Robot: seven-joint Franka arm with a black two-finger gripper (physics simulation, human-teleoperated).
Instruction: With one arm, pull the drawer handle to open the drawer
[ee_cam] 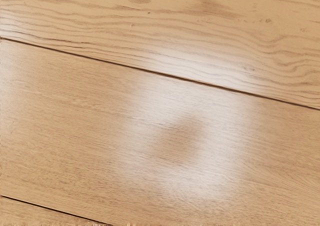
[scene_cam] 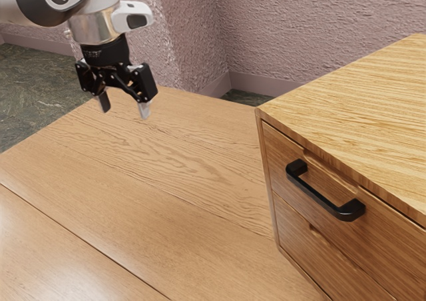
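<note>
Exterior view: spread claw (scene_cam: 125,111) well apart from the drawer handle (scene_cam: 325,191); wrist view: tabletop (ee_cam: 160,136) planks.

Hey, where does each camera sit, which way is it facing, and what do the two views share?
Exterior view: beside the arm, above the table, facing the drawer cabinet and its handle; the arm and open gripper show at upper left.
Wrist view: on the hand, facing down at the table's planks and a plank seam.
Shared: the wooden table.
</note>
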